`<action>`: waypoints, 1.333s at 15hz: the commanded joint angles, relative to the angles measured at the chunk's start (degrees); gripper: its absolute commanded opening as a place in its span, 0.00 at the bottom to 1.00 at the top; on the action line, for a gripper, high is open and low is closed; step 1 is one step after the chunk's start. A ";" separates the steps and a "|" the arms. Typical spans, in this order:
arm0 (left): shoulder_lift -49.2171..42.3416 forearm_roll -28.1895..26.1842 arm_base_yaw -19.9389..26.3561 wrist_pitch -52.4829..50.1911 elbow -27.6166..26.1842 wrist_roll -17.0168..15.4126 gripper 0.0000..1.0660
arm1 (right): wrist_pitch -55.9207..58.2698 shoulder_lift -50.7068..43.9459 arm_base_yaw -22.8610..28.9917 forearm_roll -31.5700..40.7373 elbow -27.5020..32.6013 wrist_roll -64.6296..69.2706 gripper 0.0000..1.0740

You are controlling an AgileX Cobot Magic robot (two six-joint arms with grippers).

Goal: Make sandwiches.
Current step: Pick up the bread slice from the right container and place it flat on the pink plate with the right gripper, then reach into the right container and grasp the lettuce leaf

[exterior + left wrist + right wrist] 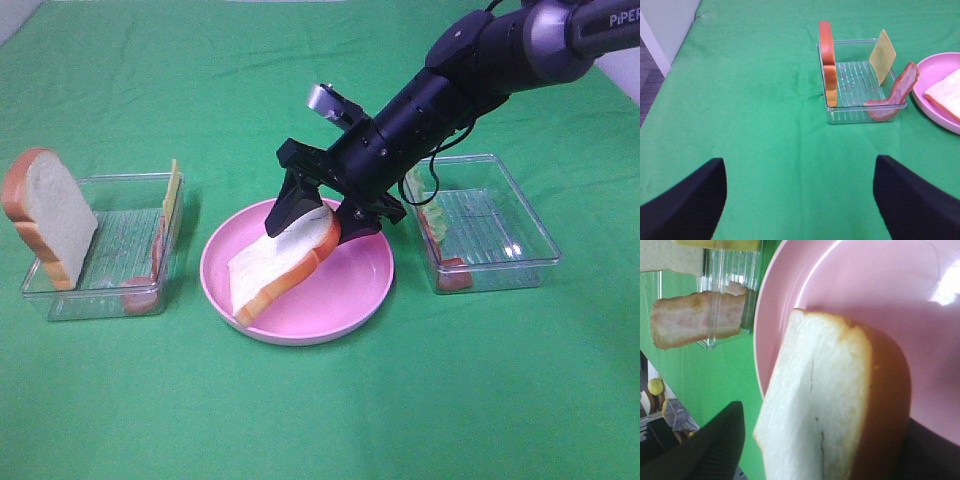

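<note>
1. The right gripper (315, 222) hung over the pink plate (300, 335). Its jaws were parted around the raised, crusted end of a bread slice (270, 272). A gap showed beside one finger; whether the other touched the crust was unclear.
2. The slice lay slanted on the plate, its lower end near the rim.
3. The left gripper (800, 200) hovered wide and empty, well away from the plate.
4. A clear tray (100, 298) beside the plate held a second bread slice (50, 215), a cheese slice (172, 190) and a meat strip (895, 92), all propped upright.
5. Likely risk: lifting away could drag the propped slice if a finger snagged the crust, sliding it over the plate's rim.
6. The right arm (470, 60) read "PiPER" (620, 18); nothing else was legible.
</note>
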 commanded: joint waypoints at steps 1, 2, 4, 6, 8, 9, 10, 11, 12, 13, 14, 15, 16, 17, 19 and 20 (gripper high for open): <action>-1.15 0.11 0.06 -0.52 0.00 0.06 0.72 | -0.97 -2.64 0.06 -5.04 0.11 -0.11 0.63; -1.15 0.11 0.06 -0.52 0.00 0.06 0.72 | -2.23 -4.13 -0.06 -8.14 0.11 0.29 0.63; -1.15 0.11 0.06 -0.52 0.00 0.06 0.72 | -2.58 -4.93 -0.06 -9.17 0.11 0.29 0.63; -1.15 0.11 0.06 -0.52 0.00 0.06 0.72 | -3.27 -7.79 -0.06 -13.35 0.11 2.64 0.63; -1.15 0.11 0.06 -0.52 0.00 0.06 0.72 | -3.38 -11.46 -0.06 -22.12 0.11 9.05 0.63; -1.15 0.11 0.06 -0.52 0.00 0.06 0.72 | -3.38 -11.46 -0.06 -22.12 0.11 9.05 0.63; -1.15 0.11 0.06 -0.52 0.00 0.06 0.72 | -3.21 -13.01 -0.06 -25.84 0.11 11.97 0.63; -1.15 0.11 0.06 -0.52 0.00 0.06 0.72 | -1.55 -15.47 -0.06 -31.51 0.11 16.04 0.63; -1.15 0.11 0.06 -0.52 0.00 0.06 0.72 | 0.11 -16.56 -0.06 -33.86 0.11 18.11 0.63; -1.15 0.11 0.06 -0.52 0.00 0.06 0.72 | 1.20 -17.42 -0.06 -35.47 0.11 19.31 0.63; -1.15 0.11 0.06 -0.52 0.00 0.06 0.72 | 5.44 -18.56 -0.06 -38.90 0.11 22.52 0.63; -1.15 0.11 0.06 -0.52 0.00 0.06 0.72 | 8.71 -18.51 -0.06 -40.22 0.17 24.24 0.63; -1.15 0.11 0.06 -0.52 0.00 0.06 0.72 | 10.54 -18.05 -0.06 -40.68 0.17 24.24 0.63; -1.15 0.11 0.06 -0.52 0.00 0.06 0.72 | 10.54 -18.05 -0.06 -40.68 0.17 24.24 0.63; -1.15 0.11 0.06 -0.52 0.00 0.06 0.72 | 10.03 -16.04 -0.06 -40.68 0.17 24.24 0.62; -1.15 0.11 0.06 -0.52 0.00 0.06 0.72 | 8.71 -15.13 -0.06 -41.25 0.17 24.24 0.62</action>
